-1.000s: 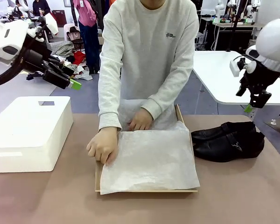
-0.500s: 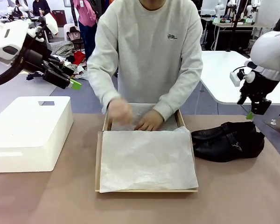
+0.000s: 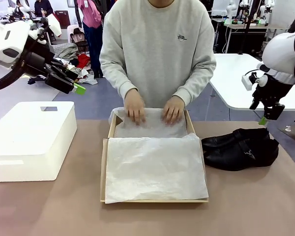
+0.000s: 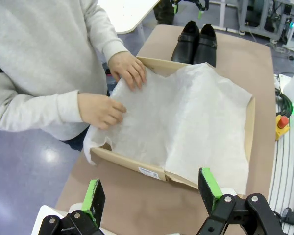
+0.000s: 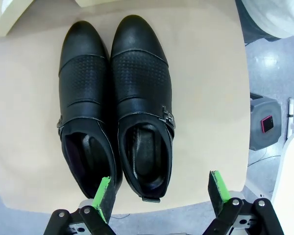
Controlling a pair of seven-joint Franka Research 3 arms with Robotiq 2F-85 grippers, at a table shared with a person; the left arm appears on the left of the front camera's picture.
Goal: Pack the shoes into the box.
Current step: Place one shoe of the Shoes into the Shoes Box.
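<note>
The tan cardboard box (image 3: 104,169) lies in the middle of the table, lined with white tissue paper (image 3: 155,167) that covers its inside. A person's two hands (image 3: 135,107) press the paper at the box's far edge. The pair of black shoes (image 3: 238,148) sits side by side on the table just right of the box, also seen from above as the shoes (image 5: 117,103), toes toward the box. My right gripper (image 5: 159,193) hangs open high above their heel end, seen as the right gripper (image 3: 263,119). My left gripper (image 4: 149,191) is open, raised at far left as the left gripper (image 3: 76,88).
A white bin stands on the table's left side. The box's left side faces the left wrist camera. Another white table (image 3: 236,78) stands behind at right. Bare brown tabletop runs along the front edge.
The person's hands moved from the near left of the tissue paper to the box's far edge. The right arm dropped slightly and shifted a little; the left arm stayed still.
</note>
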